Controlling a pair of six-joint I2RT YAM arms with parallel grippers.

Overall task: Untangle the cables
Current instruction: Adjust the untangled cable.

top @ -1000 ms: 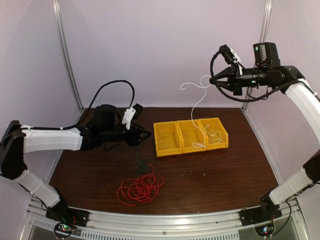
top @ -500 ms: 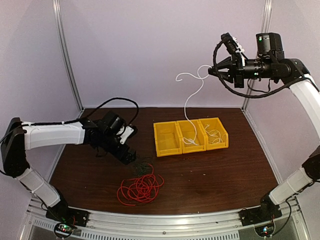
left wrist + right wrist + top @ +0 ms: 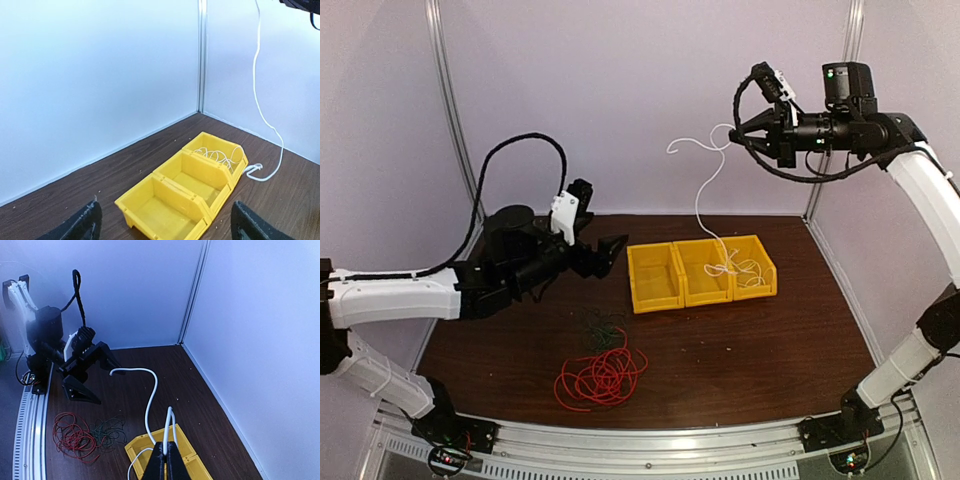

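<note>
Left gripper (image 3: 601, 257) has risen from the black cable (image 3: 603, 324), jaws wide, empty; right gripper (image 3: 738, 135), at 1 o'clock, pinches the white cable (image 3: 699, 205) hanging into yellow bins (image 3: 655, 290).

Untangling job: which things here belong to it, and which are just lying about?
Job:
- white cable, pinched in the right gripper
- red cable
- dark cable

Lying about:
- yellow bins, not tangled with anything, though some of the white cable lies in one end bin
</note>
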